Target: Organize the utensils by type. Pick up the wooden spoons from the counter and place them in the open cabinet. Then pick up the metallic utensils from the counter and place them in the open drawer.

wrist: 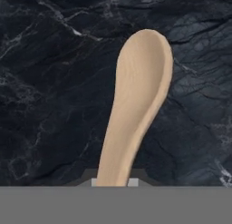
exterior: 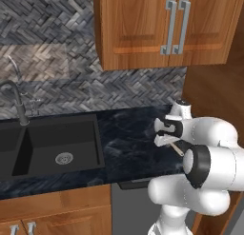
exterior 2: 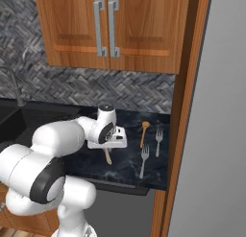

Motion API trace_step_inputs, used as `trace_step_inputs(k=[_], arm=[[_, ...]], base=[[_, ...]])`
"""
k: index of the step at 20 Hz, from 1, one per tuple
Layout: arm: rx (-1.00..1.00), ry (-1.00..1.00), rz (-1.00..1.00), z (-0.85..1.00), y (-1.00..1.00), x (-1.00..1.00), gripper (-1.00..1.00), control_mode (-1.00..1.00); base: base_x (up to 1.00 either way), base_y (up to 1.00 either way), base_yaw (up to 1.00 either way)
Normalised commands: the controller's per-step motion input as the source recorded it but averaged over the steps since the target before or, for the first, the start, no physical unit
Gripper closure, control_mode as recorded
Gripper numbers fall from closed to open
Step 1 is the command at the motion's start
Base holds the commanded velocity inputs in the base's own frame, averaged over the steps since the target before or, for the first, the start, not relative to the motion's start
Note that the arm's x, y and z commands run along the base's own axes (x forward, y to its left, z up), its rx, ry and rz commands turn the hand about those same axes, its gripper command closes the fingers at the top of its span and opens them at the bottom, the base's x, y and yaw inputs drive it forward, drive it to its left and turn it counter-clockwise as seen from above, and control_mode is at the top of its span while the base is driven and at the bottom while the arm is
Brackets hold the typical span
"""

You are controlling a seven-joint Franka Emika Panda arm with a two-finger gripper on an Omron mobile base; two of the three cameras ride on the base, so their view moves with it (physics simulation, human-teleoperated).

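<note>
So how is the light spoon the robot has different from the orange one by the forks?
The pale tan spoon is gripped in the pincer, while the orange-brown spoon lies free on the counter. The pale one is lighter and looks broader, with a wide bowl in the hand view; the orange-brown one is darker and thinner. The orange-brown spoon sits right beside the two forks; the pale one is farther from them. Both are small wooden spoons.

A black sink (exterior: 52, 148) with a round drain (exterior: 64, 158) is sunk beside a dark curved faucet (exterior: 16, 103). A grey herringbone backsplash (exterior: 71, 82) lines the wall. A tall grey fridge (exterior 2: 216, 135) stands at right.
</note>
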Motion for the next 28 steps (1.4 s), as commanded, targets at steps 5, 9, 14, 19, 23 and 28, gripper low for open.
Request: trace_step_inputs(k=[5,9,14,19,23,28], arm=[[0.0,0.0,0.18,0.72,-0.01,-0.16,1.0,-1.0],[0.0,0.0,0.16,0.63,0.0,-0.2,1.0,-1.0],[0.0,-0.01,0.13,0.59,0.0,-0.17,1.0,-1.0],[0.0,0.0,0.02,0.64,0.0,-0.13,1.0,-1.0],[0.0,0.0,0.0,0.55,0.0,-0.12,1.0,-1.0],[0.0,0.0,0.0,0.34,0.0,-0.16,1.0,-1.0]], base=[[0.0,0.0,0.0],[0.0,0.0,0.0],[0.0,0.0,0.0],[0.0,0.0,0.0],[0.0,0.0,0.0],[0.0,0.0,0.0]])
